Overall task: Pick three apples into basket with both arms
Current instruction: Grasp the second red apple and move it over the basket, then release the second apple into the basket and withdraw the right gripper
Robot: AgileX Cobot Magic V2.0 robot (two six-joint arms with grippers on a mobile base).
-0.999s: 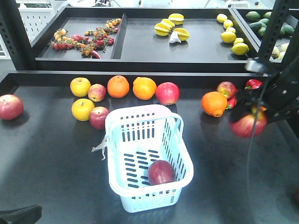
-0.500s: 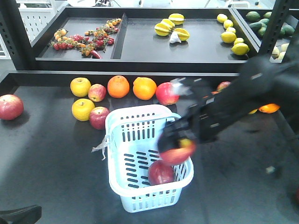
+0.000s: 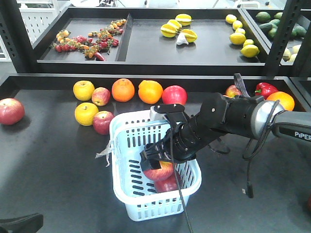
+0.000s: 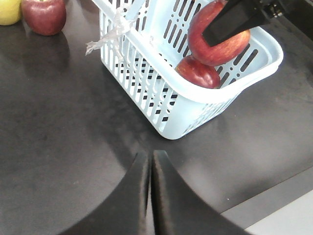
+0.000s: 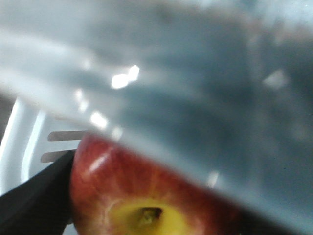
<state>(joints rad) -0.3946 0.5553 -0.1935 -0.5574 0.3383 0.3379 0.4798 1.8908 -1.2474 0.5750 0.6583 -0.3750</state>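
Right arm (image 3: pixel 233 119): reaches in from the right side, wrist bent down over the basket opening.
Right gripper (image 3: pixel 160 167): pinching a red apple (image 3: pixel 159 171) with a black finger on each side (the wrist cam is mostly a grey blur, but you can see the apple's yellowish dimple and one dark finger hugging its left side).
Held apple: inside the basket's rim, sitting right on top of the other one, maybe touching, hard to call.
Apple in basket (image 3: pixel 167 184): dark red, down on the basket floor at the near end.
Basket (image 3: pixel 121 145): pale blue, slotted sides, on the black table, scrap of clear plastic (image 3: pixel 105 153) hanging off its left rim.
Left gripper (image 4: pixel 149 196): fingers pressed together with nothing between them, hovering over bare table well to the left of the basket.
Other apples: one red one (image 3: pixel 102 122) just left of the basket beside a yellow apple (image 3: pixel 86 113), another (image 3: pixel 10 110) way off at the far left edge.
Back row: oranges (image 3: pixel 137 91) and more red fruit lined up along the table's far edge.
Far right: red bell pepper (image 3: pixel 263 89) next to an orange, behind the arm.
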